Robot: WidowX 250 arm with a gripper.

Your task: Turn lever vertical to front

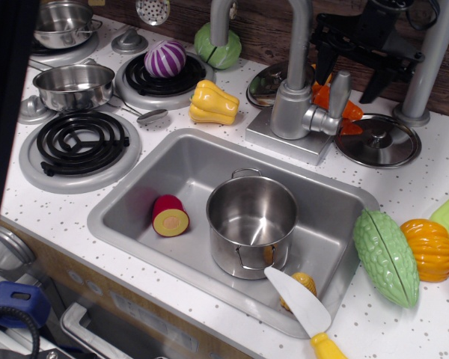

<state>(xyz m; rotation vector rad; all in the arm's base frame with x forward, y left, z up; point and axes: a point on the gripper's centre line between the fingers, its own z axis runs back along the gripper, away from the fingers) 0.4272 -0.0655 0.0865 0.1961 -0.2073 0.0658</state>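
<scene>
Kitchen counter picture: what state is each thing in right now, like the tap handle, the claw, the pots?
lever: upright, untouched
gripper: open, raised behind the lever
pot in sink: upright, empty
pot lid: off, flat on counter
red fruit half: cut face showing
toy knife: leaning over sink edge

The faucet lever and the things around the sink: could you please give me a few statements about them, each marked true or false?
1. The lever stands upright beside the tap body. True.
2. The gripper clamps the lever. False: it hangs open behind it, not touching.
3. A steel pot stands in the sink. True.
4. The yellow pepper lies in the sink. False: it lies on the counter by the burner.
</scene>
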